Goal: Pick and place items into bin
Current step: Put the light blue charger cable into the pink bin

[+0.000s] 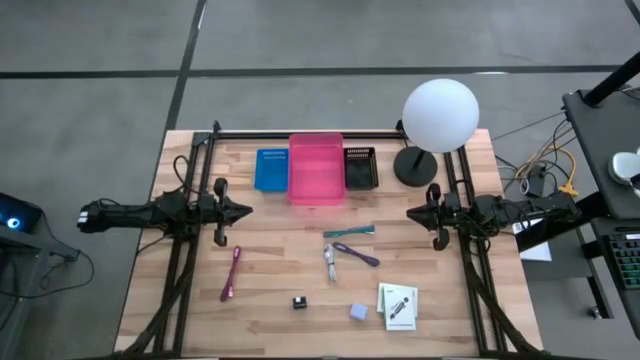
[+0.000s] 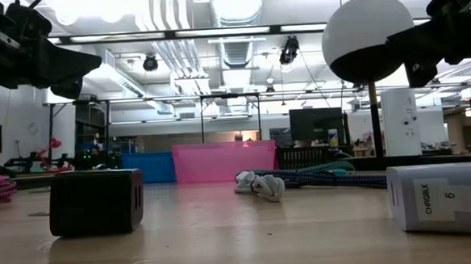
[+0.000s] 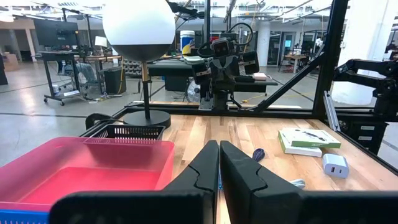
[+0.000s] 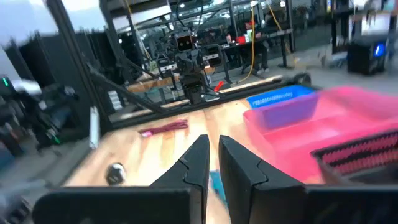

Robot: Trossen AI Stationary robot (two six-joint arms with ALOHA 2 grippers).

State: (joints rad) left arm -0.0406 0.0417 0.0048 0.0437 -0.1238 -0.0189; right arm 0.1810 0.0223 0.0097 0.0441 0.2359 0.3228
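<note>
Nearest the front edge of the wooden surface [image 1: 270,330] we see a small black cube [image 1: 299,302], a grey-blue cube [image 1: 358,312] and a white-and-green box [image 1: 397,305] with a black mark. Just beyond lie a magenta strap [image 1: 231,274], a small coiled white cable, a purple pen [image 1: 356,254] and a teal pen [image 1: 349,232]. Farther back, our left tool [image 1: 243,211] and right tool [image 1: 413,212] hover at either side, facing each other, both clenched with nothing held. At the far edge the pink bin [image 1: 316,167] stands between a blue tray [image 1: 271,169] and a black basket [image 1: 360,168], with a white globe lamp [image 1: 439,115] to the right.
</note>
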